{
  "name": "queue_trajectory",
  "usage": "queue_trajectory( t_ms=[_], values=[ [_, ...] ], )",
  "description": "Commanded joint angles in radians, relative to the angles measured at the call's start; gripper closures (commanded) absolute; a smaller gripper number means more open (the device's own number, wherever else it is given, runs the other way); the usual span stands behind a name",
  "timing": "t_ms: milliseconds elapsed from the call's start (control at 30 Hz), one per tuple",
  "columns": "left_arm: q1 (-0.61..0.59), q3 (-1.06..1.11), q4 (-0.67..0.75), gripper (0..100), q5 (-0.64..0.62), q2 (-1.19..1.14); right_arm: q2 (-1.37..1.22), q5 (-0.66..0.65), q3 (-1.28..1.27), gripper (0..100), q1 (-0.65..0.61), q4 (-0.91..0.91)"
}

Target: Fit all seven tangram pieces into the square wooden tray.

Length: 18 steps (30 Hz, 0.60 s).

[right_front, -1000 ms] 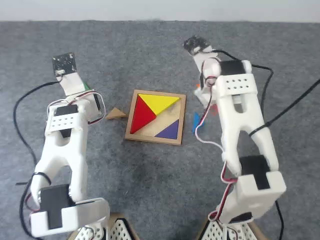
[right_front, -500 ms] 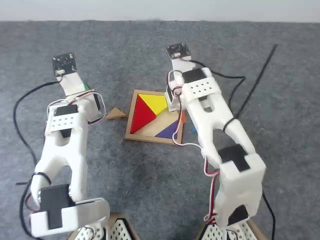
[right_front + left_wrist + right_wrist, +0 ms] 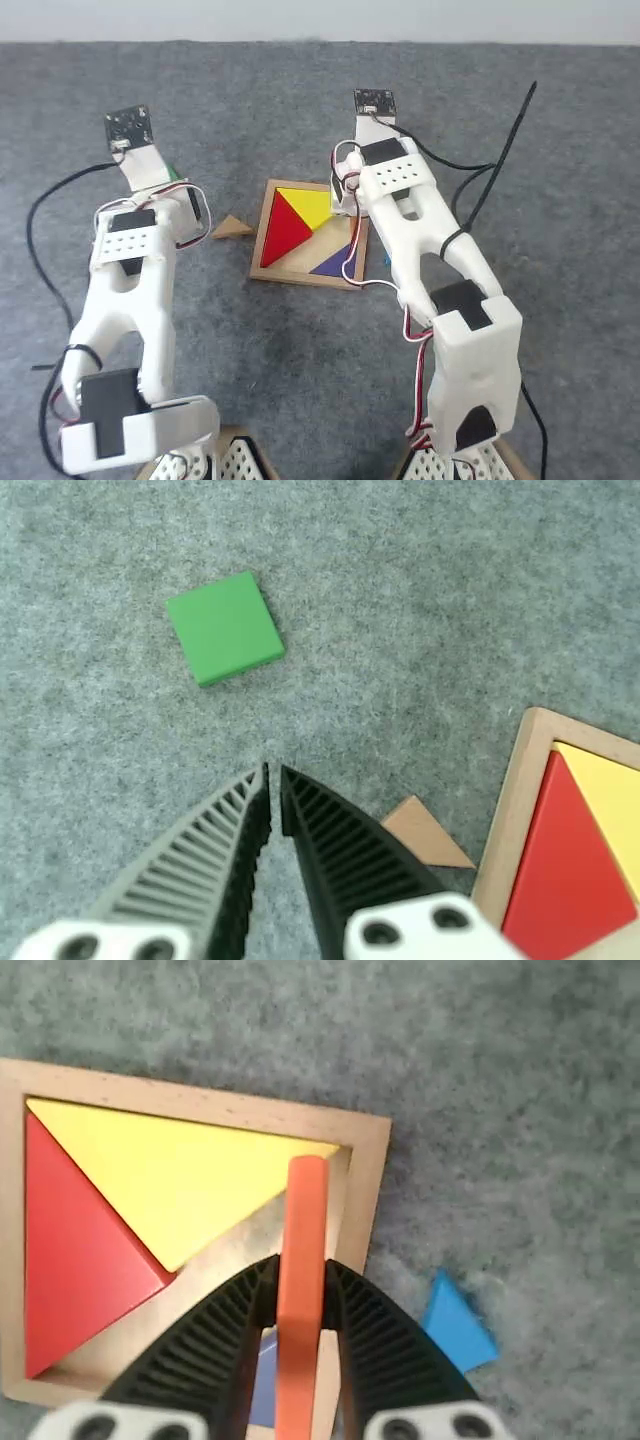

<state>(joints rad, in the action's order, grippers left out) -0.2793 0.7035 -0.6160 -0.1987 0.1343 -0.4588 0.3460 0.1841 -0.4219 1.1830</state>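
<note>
The right gripper hangs over the tray, fingers clamped on an orange piece held up on edge above the gap beside the yellow triangle. The red triangle and a purple piece already lie inside the tray. The orange piece looks like painted wood: light, stiff and smooth-faced. I'd guess it could slip or tip on release, so a hold across the flat faces near the middle suits it. On the tray's red-triangle side, the left gripper rests with fingers together on nothing. A tan triangle lies just beside the tray there, a green square farther off. A blue triangle lies near the tray's opposite side.
</note>
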Motion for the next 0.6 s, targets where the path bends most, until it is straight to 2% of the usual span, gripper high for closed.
queue_trajectory(
  t_ms=[0,200,267,367,567],
  values=[
    [0.008,-0.008,0.015,98,0.006,0.064,0.008,0.011,0.054,98.9,-0.005,0.019],
    [0.008,-0.008,0.015,98,0.006,0.058,-0.038,-0.002,0.058,98.5,-0.007,0.015],
    [0.008,-0.008,0.015,98,0.006,0.058,-0.067,-0.038,0.061,95.5,-0.008,0.012],
    [0.008,-0.008,0.017,98,0.006,0.058,-0.096,-0.049,0.087,92.0,-0.005,0.042],
    [0.008,-0.008,0.018,98,0.006,0.058,-0.107,-0.052,0.16,91.4,-0.013,0.096]
  ],
)
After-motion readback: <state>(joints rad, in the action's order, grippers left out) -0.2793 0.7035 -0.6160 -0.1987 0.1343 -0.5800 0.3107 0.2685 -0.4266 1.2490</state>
